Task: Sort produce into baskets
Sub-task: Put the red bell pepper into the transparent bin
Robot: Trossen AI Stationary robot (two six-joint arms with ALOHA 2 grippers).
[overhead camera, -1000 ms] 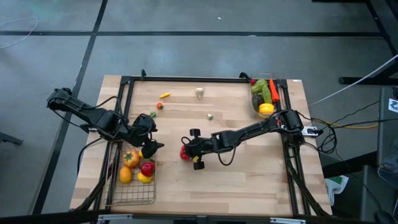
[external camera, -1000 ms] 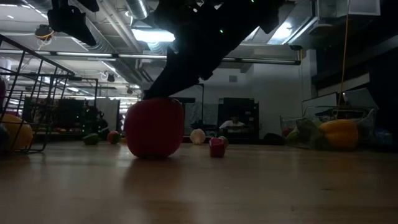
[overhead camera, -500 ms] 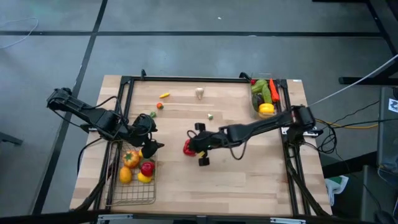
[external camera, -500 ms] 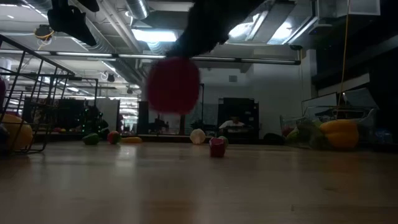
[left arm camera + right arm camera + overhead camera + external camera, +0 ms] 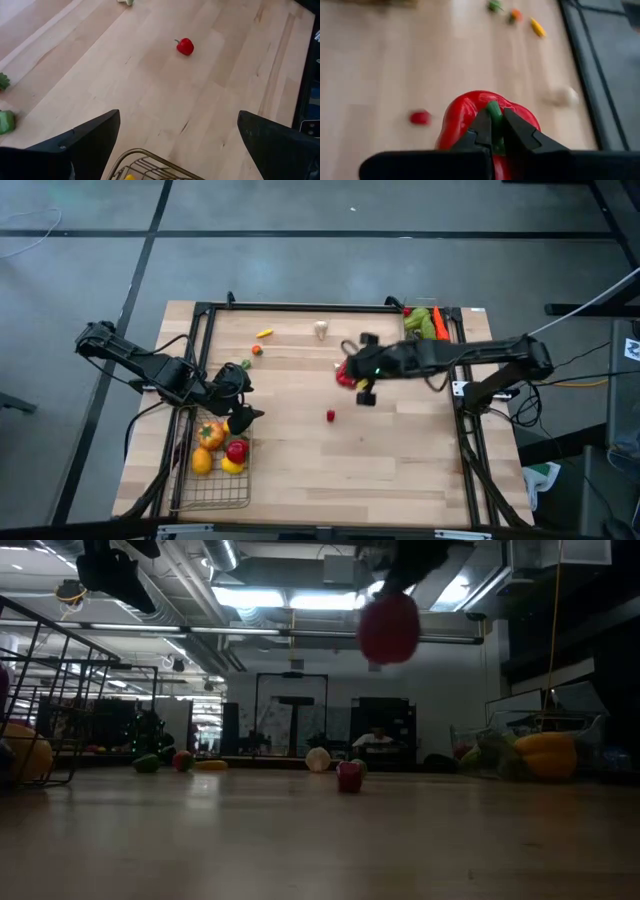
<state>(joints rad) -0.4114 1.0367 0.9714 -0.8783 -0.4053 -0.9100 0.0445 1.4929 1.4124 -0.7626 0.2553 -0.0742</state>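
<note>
My right gripper (image 5: 352, 373), clamped on the red pepper (image 5: 487, 120) by its stem, has lifted it off mid-table toward the clear bin (image 5: 424, 340) at the far right corner, while my left gripper (image 5: 243, 412) hangs with jaws apart over the wire basket (image 5: 212, 480).

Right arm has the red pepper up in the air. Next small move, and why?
Probably carry it on toward the clear bin and lower it in. The right tool holds the red pepper by its stem, lifted off the table, short of that bin of vegetables.
</note>
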